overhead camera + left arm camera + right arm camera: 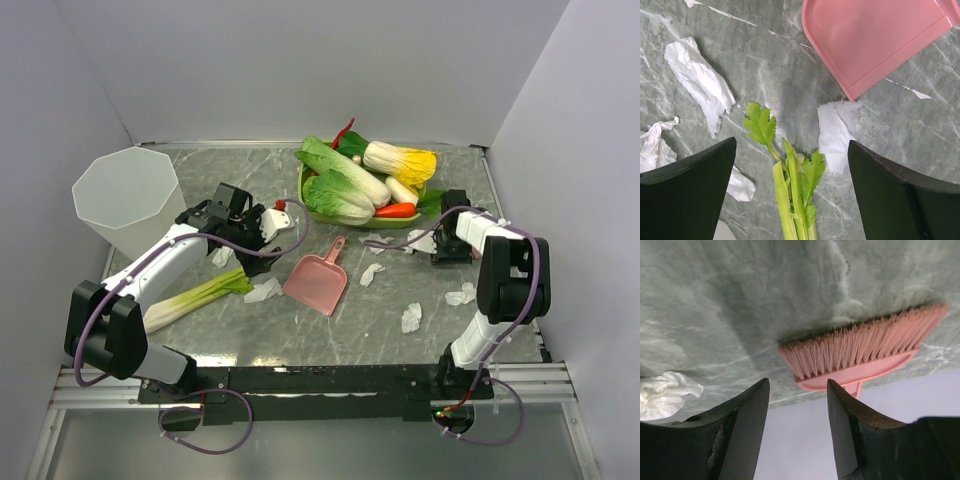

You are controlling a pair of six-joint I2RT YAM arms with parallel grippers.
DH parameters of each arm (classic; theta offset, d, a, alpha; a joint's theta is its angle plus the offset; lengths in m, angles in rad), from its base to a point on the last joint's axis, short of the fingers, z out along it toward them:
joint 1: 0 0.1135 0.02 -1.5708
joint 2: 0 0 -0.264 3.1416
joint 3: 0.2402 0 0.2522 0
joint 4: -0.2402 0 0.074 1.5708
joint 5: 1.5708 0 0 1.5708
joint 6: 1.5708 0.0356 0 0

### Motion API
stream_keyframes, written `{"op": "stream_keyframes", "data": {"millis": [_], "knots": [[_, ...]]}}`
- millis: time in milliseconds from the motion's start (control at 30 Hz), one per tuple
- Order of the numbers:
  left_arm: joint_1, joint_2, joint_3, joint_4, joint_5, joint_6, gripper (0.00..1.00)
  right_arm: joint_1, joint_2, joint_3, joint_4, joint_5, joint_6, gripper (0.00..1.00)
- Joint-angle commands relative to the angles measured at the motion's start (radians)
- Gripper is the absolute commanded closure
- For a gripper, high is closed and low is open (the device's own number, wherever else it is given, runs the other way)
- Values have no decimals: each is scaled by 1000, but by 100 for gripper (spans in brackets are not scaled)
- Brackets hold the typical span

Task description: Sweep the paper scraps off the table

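Note:
Several white paper scraps lie on the grey-green table (pixel 330 340): one (pixel 372 272) right of the pink dustpan (pixel 318 282), others (pixel 410 318) (pixel 461 294) at the front right, and one (pixel 263 291) by the celery's top. My left gripper (pixel 262 230) hangs open above the table. In the left wrist view the left gripper (pixel 792 145) frames the celery's leaves (pixel 760 122), a scrap (pixel 834 132) by the dustpan's lip (pixel 875 40) and a longer scrap (pixel 697 80). My right gripper (pixel 797 385) is open, facing a pink brush (pixel 865 352) just beyond its tips, with a scrap (pixel 665 392) to its left.
A tall white bin (pixel 128 197) stands at the back left. A green tray (pixel 303 185) piled with toy vegetables sits at the back centre. The celery (pixel 195 298) lies beside the left arm. White walls close in the table on three sides.

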Motion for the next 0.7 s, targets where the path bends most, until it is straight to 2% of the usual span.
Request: {"op": "stream_keyframes", "data": {"millis": [0, 267, 367, 567, 667], "knots": [[-4, -18, 32, -6, 29, -2, 3, 8, 51, 15, 25, 68, -25, 46], [-4, -28, 32, -17, 23, 7, 3, 16, 103, 3, 58, 96, -10, 50], [-4, -26, 35, -20, 21, 14, 3, 19, 112, -8, 77, 90, 4, 57], [-4, -26, 39, -17, 35, 11, 4, 21, 88, -37, 98, 48, 38, 92], [-5, -32, 56, -22, 47, 10, 3, 34, 29, -35, 48, -4, 76, 100]]}}
